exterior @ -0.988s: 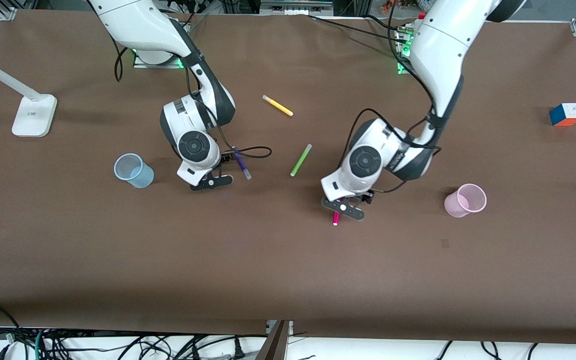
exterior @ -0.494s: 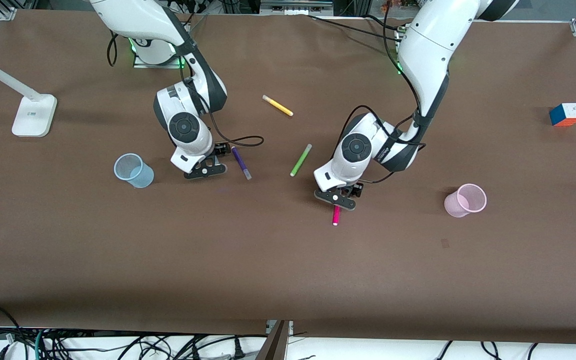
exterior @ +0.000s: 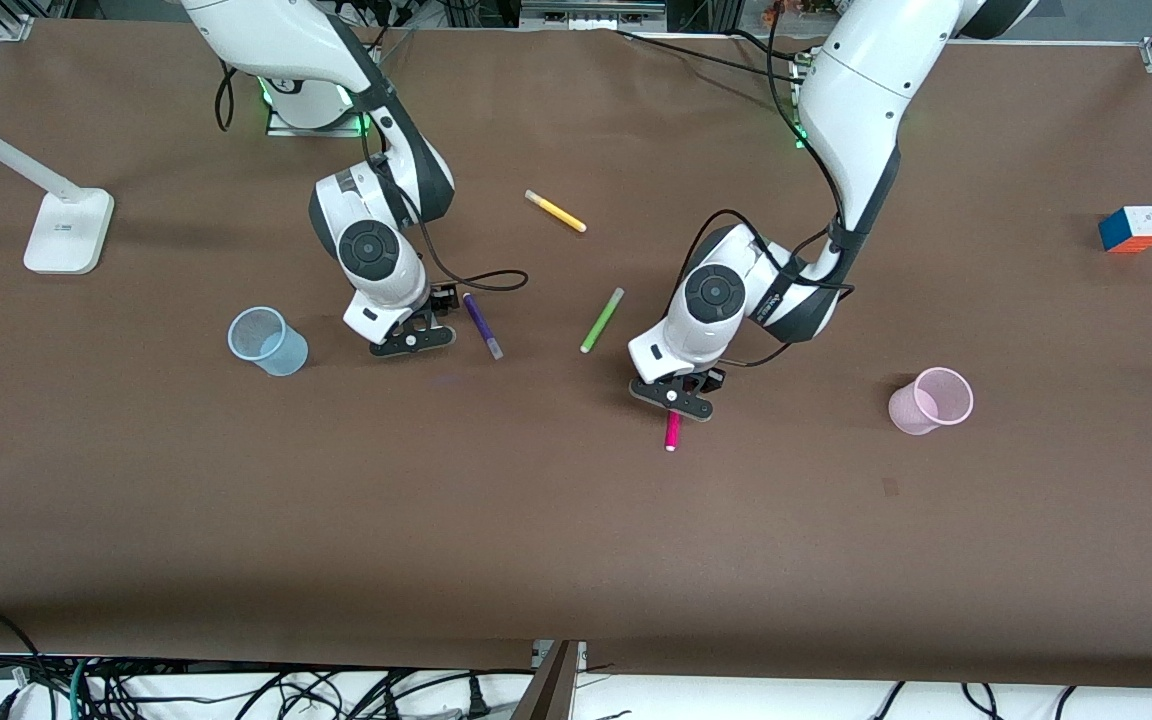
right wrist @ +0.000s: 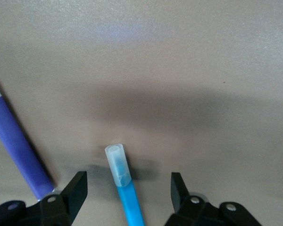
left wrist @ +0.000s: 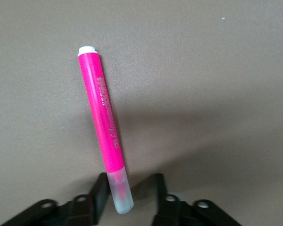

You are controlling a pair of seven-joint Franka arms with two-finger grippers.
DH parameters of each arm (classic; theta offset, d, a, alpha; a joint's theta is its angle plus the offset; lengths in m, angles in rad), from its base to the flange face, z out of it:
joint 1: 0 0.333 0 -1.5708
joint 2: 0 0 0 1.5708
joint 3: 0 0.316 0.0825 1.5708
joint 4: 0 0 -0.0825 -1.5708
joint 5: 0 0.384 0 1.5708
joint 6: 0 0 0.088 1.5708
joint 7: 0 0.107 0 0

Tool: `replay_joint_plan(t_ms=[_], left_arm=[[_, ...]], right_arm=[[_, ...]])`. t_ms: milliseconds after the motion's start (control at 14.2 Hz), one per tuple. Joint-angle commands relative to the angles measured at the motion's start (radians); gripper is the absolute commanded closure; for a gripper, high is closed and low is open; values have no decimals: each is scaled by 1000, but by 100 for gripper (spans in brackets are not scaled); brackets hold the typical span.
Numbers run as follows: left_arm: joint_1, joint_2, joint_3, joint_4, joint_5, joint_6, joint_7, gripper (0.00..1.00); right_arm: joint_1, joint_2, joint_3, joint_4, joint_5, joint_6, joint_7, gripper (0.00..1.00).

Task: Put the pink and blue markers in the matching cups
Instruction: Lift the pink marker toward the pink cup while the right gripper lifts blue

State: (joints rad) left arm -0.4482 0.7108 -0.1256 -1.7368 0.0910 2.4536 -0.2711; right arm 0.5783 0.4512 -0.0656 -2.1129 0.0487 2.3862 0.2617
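Both arms are down at the table, each on its own marker; I place everything relative to the green pen at the table's middle.

Left gripper: low over the table, just nearer the camera than the green pen and toward the left arm's end. In the left wrist view its fingers bracket the capped end of the pink marker. One pad looks to be close beside the cap, and a wide gap shows on the second side, so I read a pinch that is still closing, not yet firm. The marker's long axis runs straight out from between the fingers.

Right gripper: toward the right arm's end from the green pen, beside the purple pen. Its fingers are spread wide, with the blue marker lying between them and touching neither. Its long axis also points away from the wrist, cap leading.

Blue cup: toward the right arm's end. Pink cup: toward the left arm's end. Each arm is the nearer one to its matching cup.
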Motion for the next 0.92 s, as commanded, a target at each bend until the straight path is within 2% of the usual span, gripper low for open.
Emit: replay_joint_plan(t_ms=[0, 141, 282, 424, 494, 776, 847], left_arm=[[-1, -27, 1, -7, 22, -49, -19, 100], [9, -59, 7, 12, 22, -131, -10, 100], [13, -79, 12, 70, 27, -281, -2, 100], [22, -80, 15, 165, 88, -451, 93, 100], [32, -80, 18, 208, 134, -528, 146, 100], [84, -80, 32, 298, 225, -760, 436, 100], [106, -80, 38, 316, 246, -816, 520, 100]], right_arm=[[0, -6, 6, -25, 14, 34, 2, 24], [0, -6, 6, -25, 14, 36, 2, 43], [0, -3, 9, -25, 14, 36, 2, 46], [0, -3, 10, -25, 14, 37, 2, 66], [0, -3, 10, -25, 14, 40, 2, 72], [2, 12, 10, -25, 14, 71, 2, 74], [2, 14, 10, -25, 14, 71, 2, 86]])
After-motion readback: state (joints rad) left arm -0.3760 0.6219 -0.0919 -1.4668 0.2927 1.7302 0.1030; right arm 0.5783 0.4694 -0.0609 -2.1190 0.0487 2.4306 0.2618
